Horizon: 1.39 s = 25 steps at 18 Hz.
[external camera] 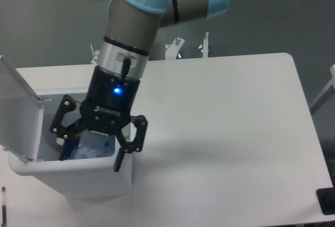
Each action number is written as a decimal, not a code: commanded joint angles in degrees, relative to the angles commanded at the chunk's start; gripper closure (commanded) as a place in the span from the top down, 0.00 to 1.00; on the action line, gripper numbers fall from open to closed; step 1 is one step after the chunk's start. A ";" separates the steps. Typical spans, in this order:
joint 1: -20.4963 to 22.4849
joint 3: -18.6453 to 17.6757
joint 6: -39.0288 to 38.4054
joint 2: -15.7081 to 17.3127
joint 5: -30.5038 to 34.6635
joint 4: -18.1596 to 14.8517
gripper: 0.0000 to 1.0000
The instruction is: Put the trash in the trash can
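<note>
Hovering over the open trash can
Hand spread wide, gripping nothing; the bottle lies inside the can between its fingers.

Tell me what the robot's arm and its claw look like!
The arm is made of thick grey tubes with light blue caps at the joints and a shiny silver ring near the wrist. Below it sits a black two-finger gripper with a small glowing blue light, faint white lettering and thin black jaws built from linked bars.
</note>
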 joint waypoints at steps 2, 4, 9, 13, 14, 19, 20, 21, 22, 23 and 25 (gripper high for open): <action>2.81 0.18 1.58 0.36 0.18 0.00 1.00; 5.62 0.61 2.64 0.62 0.35 -0.09 1.00; 12.13 0.44 9.48 0.97 5.00 -0.17 1.00; 17.75 0.09 17.83 0.97 5.45 -0.79 1.00; 18.90 0.00 19.42 0.89 5.45 -0.88 1.00; 25.23 -0.53 31.10 1.15 5.36 -2.46 1.00; 25.93 -0.70 33.82 1.06 5.45 -3.07 1.00; 26.90 -1.31 36.72 1.06 5.45 -3.60 1.00; 27.69 -1.84 39.71 1.23 5.45 -4.04 1.00; 28.22 -2.71 42.52 2.02 5.54 -4.65 1.00; 29.97 -5.00 48.32 3.52 6.58 -6.06 1.00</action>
